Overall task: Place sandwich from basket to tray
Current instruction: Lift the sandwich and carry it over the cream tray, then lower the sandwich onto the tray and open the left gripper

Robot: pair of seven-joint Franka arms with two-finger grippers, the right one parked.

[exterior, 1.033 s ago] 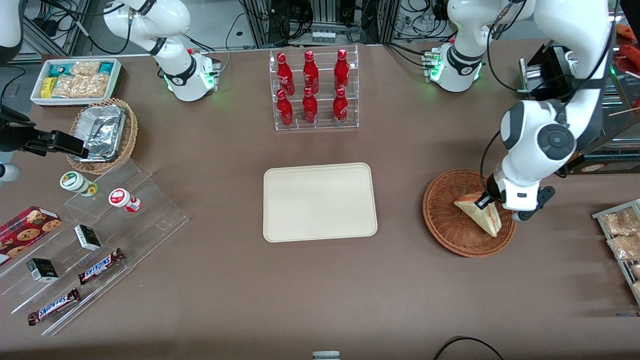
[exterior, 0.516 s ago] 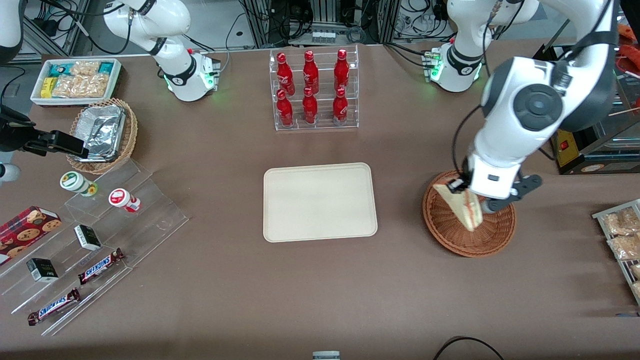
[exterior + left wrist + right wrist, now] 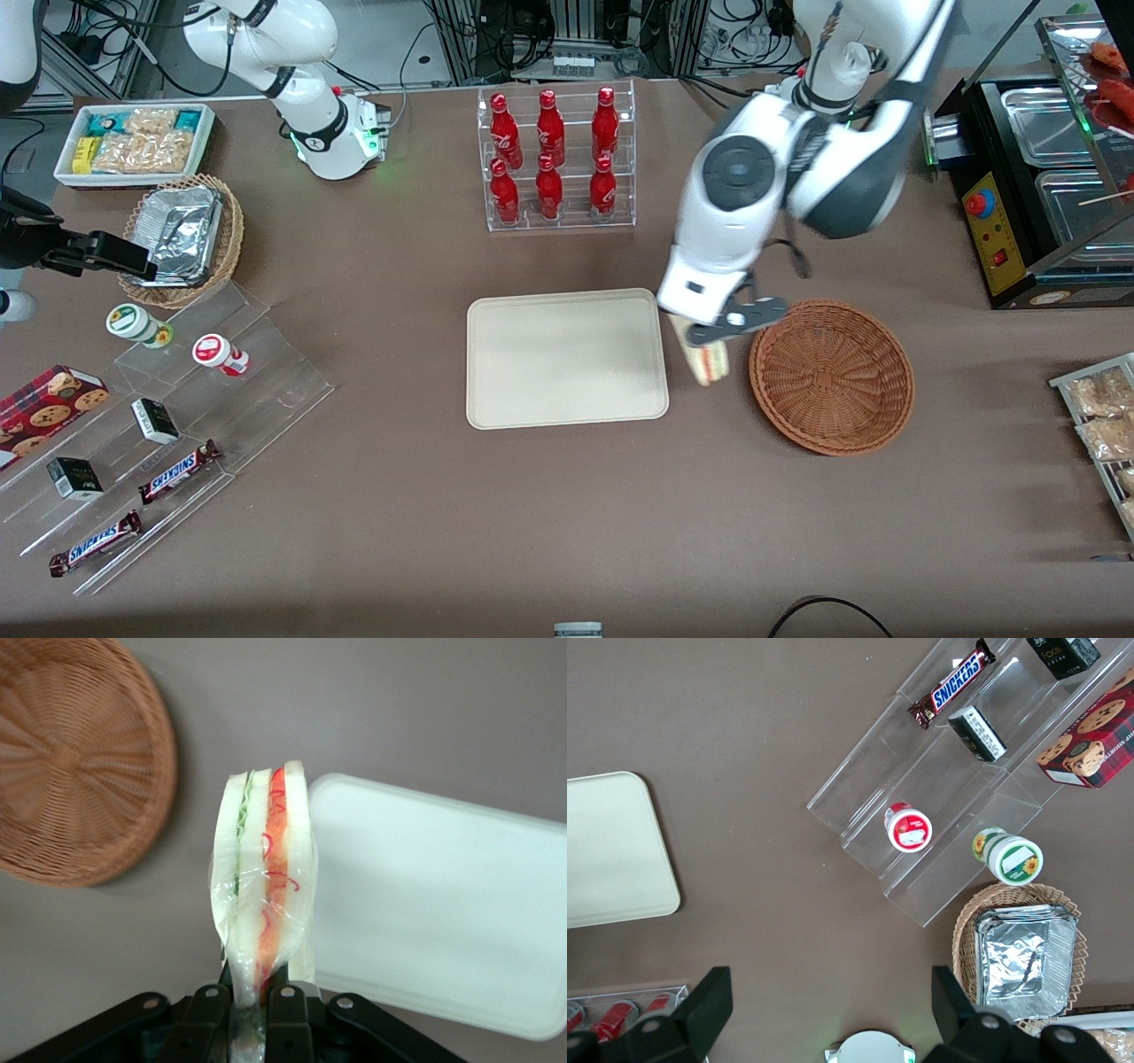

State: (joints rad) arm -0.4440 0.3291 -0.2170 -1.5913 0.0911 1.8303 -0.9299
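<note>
- The sandwich (image 3: 706, 361) is held off the table, over the bare strip between the tray (image 3: 567, 359) and the basket (image 3: 831, 377), just beside the tray's short edge; its cut edge with red and green filling is seen in clear wrap (image 3: 263, 895).
- The gripper (image 3: 251, 1010) is closed on the sandwich, whose wrapped end is pinched between the two black fingers (image 3: 205, 1010).
- The left arm (image 3: 753, 190) is bent over the table, its wrist tilted down toward the gap between tray and basket, and its gripper (image 3: 700, 341) is largely covered by the white wrist body in the front view.
- The basket is seen empty; half a second ago the sandwich hung above its rim, and a second ago it lay inside, already gripped.
- Since then the arm has been swung away from the working arm's end of the table, toward the tray.
- The tray bears nothing and has not been shifted.
</note>
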